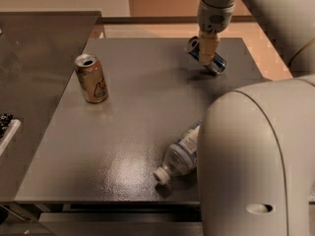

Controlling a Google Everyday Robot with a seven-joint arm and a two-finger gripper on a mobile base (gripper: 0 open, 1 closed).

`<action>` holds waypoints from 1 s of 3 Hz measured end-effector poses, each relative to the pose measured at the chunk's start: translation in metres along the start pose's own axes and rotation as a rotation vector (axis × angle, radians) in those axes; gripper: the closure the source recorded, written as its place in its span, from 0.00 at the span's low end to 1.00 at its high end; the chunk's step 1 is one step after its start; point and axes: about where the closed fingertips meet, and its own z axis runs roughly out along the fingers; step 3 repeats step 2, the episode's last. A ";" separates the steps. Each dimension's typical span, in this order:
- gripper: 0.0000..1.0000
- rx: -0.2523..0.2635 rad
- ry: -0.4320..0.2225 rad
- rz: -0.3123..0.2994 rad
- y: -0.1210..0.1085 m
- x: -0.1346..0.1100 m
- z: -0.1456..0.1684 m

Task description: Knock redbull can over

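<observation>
The redbull can [217,64], slim, blue and silver, is tilted steeply at the far right of the grey table [142,97], silver top up and to the left, lower end close to the surface. My gripper [207,49] comes down from above and crosses the can's middle; it is opening around the can, with one tan finger [207,45] in front of it. The can's middle is hidden behind that finger.
A tan-orange can [91,78] stands upright at the table's left. A clear plastic bottle [179,155] with a white label lies on its side near the front edge, partly hidden by my large white arm housing [256,156]. A darker counter [34,48] adjoins on the left.
</observation>
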 end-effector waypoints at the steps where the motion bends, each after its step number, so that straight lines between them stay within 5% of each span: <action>1: 0.00 0.015 -0.006 0.001 -0.005 -0.002 0.006; 3: 0.00 0.016 -0.006 0.001 -0.005 -0.002 0.006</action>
